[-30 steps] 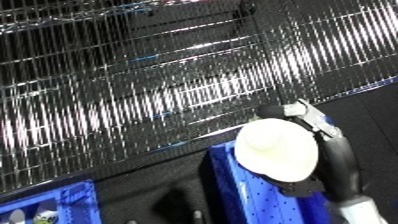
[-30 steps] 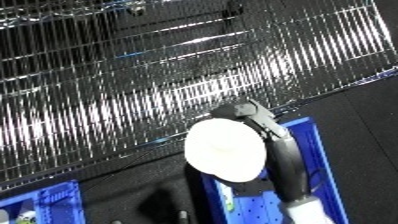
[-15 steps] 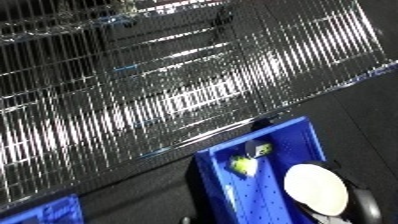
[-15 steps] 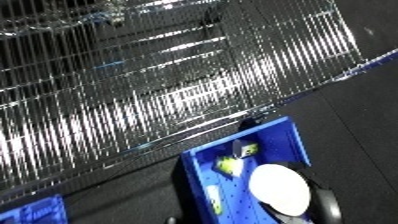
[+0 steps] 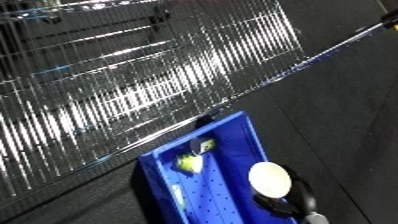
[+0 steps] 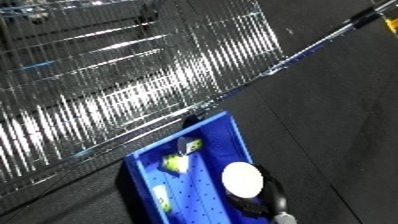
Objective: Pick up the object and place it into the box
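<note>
One wire mesh rack (image 5: 133, 95) fills the upper left; below it the blue bin (image 5: 226, 150) holds a small yellow-green item (image 5: 188, 163). Above the bin, the right hand (image 5: 293, 202) curls round the white round object (image 5: 269, 180).

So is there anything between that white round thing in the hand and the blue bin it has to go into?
Nothing visible. The right hand holds the white round object directly over the blue bin. Small yellow-green items lie in the bin's far end, off to one side.
</note>
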`<state>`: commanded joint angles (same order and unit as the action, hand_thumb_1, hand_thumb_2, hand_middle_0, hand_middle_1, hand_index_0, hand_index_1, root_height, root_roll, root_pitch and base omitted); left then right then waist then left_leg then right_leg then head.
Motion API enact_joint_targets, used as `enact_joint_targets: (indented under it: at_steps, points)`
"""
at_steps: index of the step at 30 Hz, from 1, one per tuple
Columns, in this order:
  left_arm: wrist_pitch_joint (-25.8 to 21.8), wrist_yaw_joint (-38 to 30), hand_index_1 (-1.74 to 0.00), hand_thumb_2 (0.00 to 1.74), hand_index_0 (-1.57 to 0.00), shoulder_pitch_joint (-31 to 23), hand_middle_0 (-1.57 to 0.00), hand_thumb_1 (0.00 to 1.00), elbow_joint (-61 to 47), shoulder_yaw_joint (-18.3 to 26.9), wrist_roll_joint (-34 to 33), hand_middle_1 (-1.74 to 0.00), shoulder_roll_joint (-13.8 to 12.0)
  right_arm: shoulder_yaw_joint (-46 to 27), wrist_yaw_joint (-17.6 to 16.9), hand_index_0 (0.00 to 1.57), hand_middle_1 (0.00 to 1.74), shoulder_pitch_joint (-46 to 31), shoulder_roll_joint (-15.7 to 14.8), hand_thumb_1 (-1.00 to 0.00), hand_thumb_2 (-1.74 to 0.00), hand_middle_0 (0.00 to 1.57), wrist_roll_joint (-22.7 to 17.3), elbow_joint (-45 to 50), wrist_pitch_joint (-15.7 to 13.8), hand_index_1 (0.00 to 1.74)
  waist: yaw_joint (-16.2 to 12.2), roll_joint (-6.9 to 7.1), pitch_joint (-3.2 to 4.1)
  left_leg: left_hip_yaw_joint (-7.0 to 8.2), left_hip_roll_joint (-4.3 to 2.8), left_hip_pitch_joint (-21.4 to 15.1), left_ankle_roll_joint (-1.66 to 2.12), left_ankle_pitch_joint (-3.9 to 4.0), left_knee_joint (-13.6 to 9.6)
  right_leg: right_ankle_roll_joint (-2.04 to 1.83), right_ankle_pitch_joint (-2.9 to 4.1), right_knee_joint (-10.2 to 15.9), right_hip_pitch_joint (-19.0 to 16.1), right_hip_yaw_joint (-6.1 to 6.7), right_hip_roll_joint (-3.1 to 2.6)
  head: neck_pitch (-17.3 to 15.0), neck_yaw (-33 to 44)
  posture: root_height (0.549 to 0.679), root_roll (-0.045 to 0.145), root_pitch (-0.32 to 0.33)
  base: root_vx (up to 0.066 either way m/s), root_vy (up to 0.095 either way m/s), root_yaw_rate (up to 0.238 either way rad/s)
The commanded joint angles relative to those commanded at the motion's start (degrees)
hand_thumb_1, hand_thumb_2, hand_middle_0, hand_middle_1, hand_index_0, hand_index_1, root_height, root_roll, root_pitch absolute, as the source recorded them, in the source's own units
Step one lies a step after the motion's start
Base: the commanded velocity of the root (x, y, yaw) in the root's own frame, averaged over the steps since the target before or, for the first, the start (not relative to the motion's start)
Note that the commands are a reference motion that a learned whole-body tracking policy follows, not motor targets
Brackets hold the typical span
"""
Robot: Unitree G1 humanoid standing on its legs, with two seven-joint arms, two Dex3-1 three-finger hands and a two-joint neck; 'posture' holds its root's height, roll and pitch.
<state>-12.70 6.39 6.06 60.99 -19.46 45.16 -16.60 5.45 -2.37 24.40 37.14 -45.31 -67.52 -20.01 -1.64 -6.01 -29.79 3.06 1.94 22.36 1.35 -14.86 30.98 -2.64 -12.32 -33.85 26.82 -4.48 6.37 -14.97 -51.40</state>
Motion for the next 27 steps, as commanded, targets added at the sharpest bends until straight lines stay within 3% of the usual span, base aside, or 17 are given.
enact_joint_targets:
  at_steps: [2, 13, 20, 27]
  points:
    - [0.0, 0.1, 0.0, 0.0, 0.0, 0.1, 0.0, 0.0, 0.0, -0.3, 0.1, 0.0, 0.1, 0.0, -0.2, 0.0, 0.0, -0.1, -0.2, 0.0, 0.0, 0.0, 0.6, -0.6, 0.2, 0.0, 0.0, -0.24, 0.0, 0.06, 0.08, -0.3, -0.02, 0.13, -0.3, -0.08, 0.12, 0.2, -0.1, 0.07, 0.05, -0.2, 0.1, 0.654, 0.077, 0.082, 0.002, 0.018, 0.001]
    - [0.6, 0.7, 0.0, 0.0, 0.0, 0.9, 0.0, 0.0, 0.4, 0.0, 0.2, 0.0, -0.4, 0.0, 2.0, 0.0, 0.0, -0.7, -1.5, 0.0, 0.0, 0.0, 1.4, -0.9, 0.1, 0.0, -0.2, -0.3, 0.0, -0.09, 0.49, -1.0, -0.09, 0.74, -1.4, -0.21, 0.41, 0.9, -0.4, 0.3, -0.57, -2.0, 1.6, 0.654, 0.078, 0.081, -0.009, 0.004, 0.006]
    - [1.3, 1.0, 0.0, 0.0, 0.0, 1.5, 0.0, 0.0, 0.5, 0.7, -0.3, 0.0, -0.9, 1.6, 7.8, 0.0, 0.0, -1.3, -2.9, 0.0, 0.0, 0.0, 3.1, -0.8, 0.6, 0.0, 0.2, 0.37, 0.0, -0.55, 0.48, -1.5, 0.01, 1.1, -1.8, -0.05, 0.08, 0.9, -1.2, 0.11, -1.0, -4.5, 4.3, 0.655, 0.077, 0.072, -0.014, -0.011, 0.036]
    - [2.3, 1.0, 0.0, 0.0, 0.0, 2.5, 0.0, 0.0, 1.2, 1.4, -1.4, 0.0, -1.6, 4.1, 13.1, 0.0, 0.0, -1.0, -4.9, 0.0, 0.0, 0.0, 2.9, 0.6, 1.0, 0.0, 0.9, 1.64, 0.0, -1.3, 0.41, -2.1, 0.12, 1.09, -1.5, 0.31, -0.65, 0.4, -2.4, -0.24, -1.38, -8.3, 15.4, 0.655, 0.077, 0.057, -0.014, -0.033, 0.084]
